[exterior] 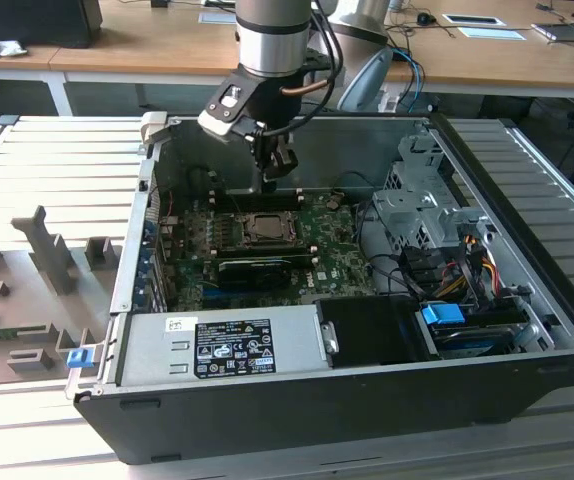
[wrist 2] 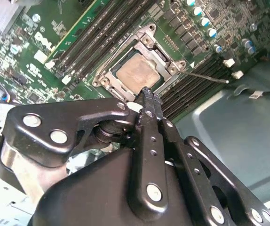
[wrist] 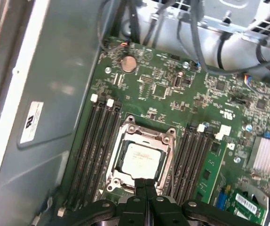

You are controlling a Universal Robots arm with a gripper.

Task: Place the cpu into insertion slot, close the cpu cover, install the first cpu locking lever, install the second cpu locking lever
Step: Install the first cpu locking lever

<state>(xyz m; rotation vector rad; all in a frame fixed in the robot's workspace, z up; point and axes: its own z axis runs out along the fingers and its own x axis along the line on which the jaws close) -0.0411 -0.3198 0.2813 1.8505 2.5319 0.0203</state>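
The cpu (wrist: 139, 157) lies flat in the insertion slot (wrist: 111, 183) on the green motherboard, its silvery top showing. The cpu cover (wrist: 146, 136) lies down flat around it as a metal frame. In the second wrist view the cpu (wrist 2: 137, 73) sits just beyond the fingertips, and a thin metal lever (wrist 2: 208, 76) sticks out sideways from the socket over the memory slots. My gripper (wrist: 145, 184) is shut with nothing between its fingers and hovers just above the socket's edge. In the exterior view the gripper (exterior: 275, 172) hangs over the socket (exterior: 265, 228) inside the open computer case.
Black memory slots (wrist: 97, 146) flank the socket on both sides. A long black card (exterior: 257, 268) lies in front of the socket, and the power supply (exterior: 217, 345) fills the case's front. The drive cage (exterior: 422, 205) and cables (exterior: 462, 265) stand on the exterior view's right.
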